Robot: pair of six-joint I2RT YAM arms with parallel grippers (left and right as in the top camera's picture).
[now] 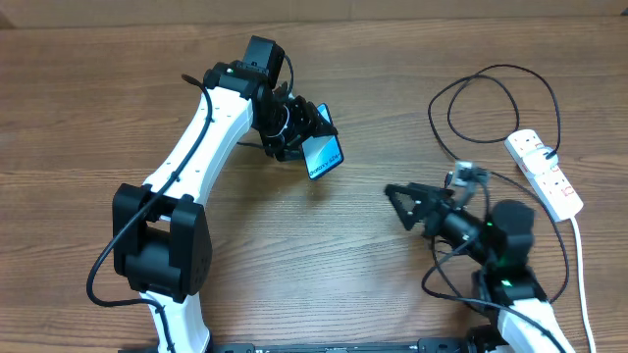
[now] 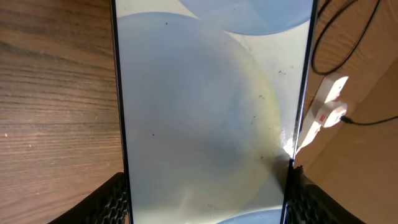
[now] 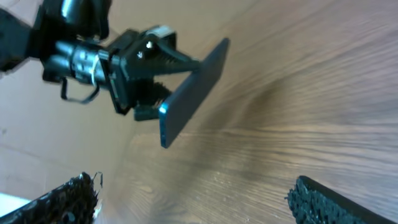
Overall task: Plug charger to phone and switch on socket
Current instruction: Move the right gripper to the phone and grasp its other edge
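Above the table, phone clamped in left end effector

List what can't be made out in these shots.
- Charger plug tip: overhead, the cable runs behind the right arm; the tip can't be located.
- Socket switches: overhead, too small to read on or off; left wrist, the phone covers part of the strip.
- Phone port: left wrist, both ends are cut off by the frame edges; right wrist, the phone is blurred and seen edge-on.
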